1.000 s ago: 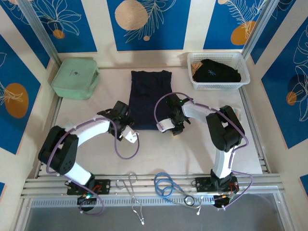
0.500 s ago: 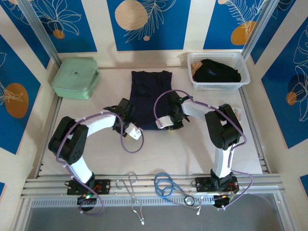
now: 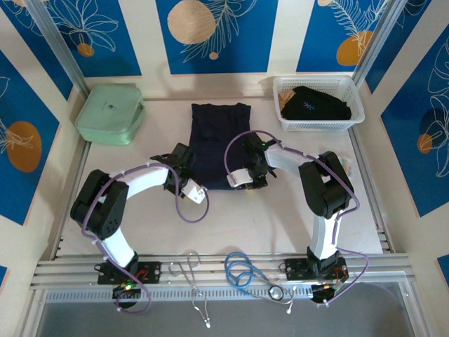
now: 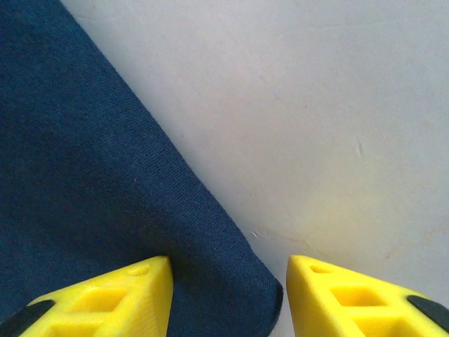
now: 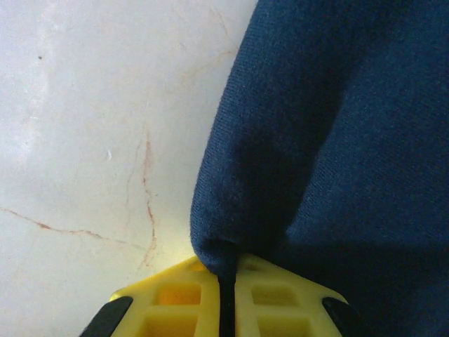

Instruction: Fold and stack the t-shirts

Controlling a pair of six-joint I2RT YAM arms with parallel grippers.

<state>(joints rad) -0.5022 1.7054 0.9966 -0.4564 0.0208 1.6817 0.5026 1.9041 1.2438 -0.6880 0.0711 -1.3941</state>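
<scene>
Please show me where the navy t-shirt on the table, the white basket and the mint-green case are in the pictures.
navy t-shirt (image 3: pixel 219 137): top external view, middle of the flat fabric.
white basket (image 3: pixel 316 125): top external view, on its near lattice wall.
mint-green case (image 3: pixel 109 116): top external view, centre of its top face.

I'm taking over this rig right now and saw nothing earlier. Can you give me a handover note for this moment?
Right end effector: shut, pinching the near right corner of the plain dark navy fabric t-shirt.
Left end effector: open, straddling that shirt's near left corner, no grip yet.
The navy shirt lies flat mid-table. The black t-shirt with a pale blue chest mark sits bunched in the white plastic lattice basket, far right.
Done: nothing stacked.
Left: probably close the left grip, fold the navy shirt, then fold and stack the second.
</scene>
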